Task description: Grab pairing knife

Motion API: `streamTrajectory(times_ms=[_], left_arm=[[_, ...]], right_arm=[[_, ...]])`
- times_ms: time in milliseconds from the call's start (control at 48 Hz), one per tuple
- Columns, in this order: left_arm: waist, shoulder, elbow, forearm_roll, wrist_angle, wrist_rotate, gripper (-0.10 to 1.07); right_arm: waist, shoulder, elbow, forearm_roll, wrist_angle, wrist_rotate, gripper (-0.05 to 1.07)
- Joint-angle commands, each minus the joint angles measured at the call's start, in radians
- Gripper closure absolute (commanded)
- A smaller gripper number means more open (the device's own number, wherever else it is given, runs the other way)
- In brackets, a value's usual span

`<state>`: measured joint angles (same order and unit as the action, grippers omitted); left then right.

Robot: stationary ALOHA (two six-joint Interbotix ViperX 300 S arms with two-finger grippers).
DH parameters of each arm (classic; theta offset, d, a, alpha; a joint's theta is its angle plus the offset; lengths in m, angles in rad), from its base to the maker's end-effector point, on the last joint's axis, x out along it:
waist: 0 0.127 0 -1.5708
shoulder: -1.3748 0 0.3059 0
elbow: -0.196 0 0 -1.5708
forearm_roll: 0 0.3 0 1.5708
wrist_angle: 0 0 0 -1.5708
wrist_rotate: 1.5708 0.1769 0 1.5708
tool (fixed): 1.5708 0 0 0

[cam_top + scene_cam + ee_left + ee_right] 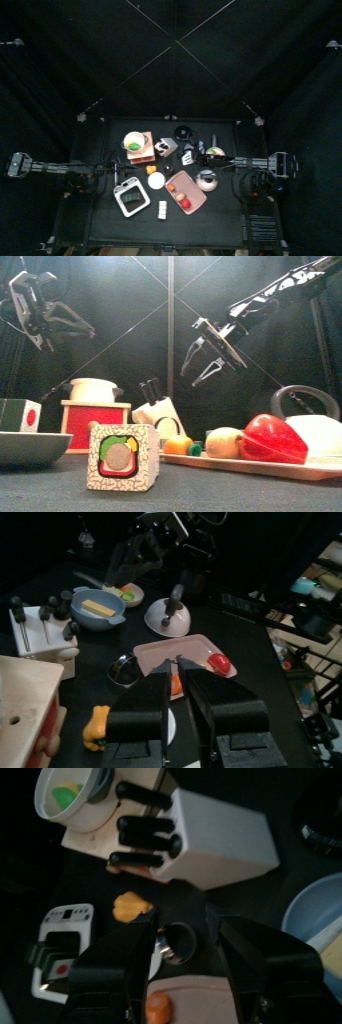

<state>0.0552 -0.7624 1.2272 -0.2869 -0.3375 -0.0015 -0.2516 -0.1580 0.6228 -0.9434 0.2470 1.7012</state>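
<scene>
the right gripper (210,356) hangs high over the white knife block (201,830) with its jaws spread and nothing between them, so in my judgement this is the approach step: next it must drop onto the paring knife, one of the black handles (144,838) sticking out of that block, though i cannot tell which. the left gripper (178,690), raised well left of the block, also looks parted and empty. both wrist views show the handles singly; the front view alone shows both arms' height above the block.
</scene>
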Motion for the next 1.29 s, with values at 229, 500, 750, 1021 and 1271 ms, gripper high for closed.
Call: streamTrajectory(times_ms=[229, 500, 750, 1021, 1271], left_arm=[[0.023, 0.095, -0.080, 0.005, -0.015, 0.003, 0.34], [0.029, 0.098, -0.161, -0.066, 0.057, 0.005, 0.32], [0.104, 0.118, -0.302, -0.067, 0.268, 0.005, 0.32], [0.158, 0.219, -0.413, -0.048, 0.377, 0.003, 0.32], [0.183, 0.327, -0.503, 0.021, 0.474, 0.002, 0.32]], right_arm=[[-0.061, 0.000, 0.003, -0.138, -0.035, -0.048, 0.45], [-0.100, 0.046, 0.029, -0.268, -0.104, -0.066, 0.63], [-0.132, 0.052, 0.006, -0.337, -0.178, -0.066, 0.78], [-0.158, 0.058, -0.015, -0.360, -0.183, -0.071, 0.81], [-0.160, 0.083, -0.040, -0.405, -0.183, -0.069, 0.81]])
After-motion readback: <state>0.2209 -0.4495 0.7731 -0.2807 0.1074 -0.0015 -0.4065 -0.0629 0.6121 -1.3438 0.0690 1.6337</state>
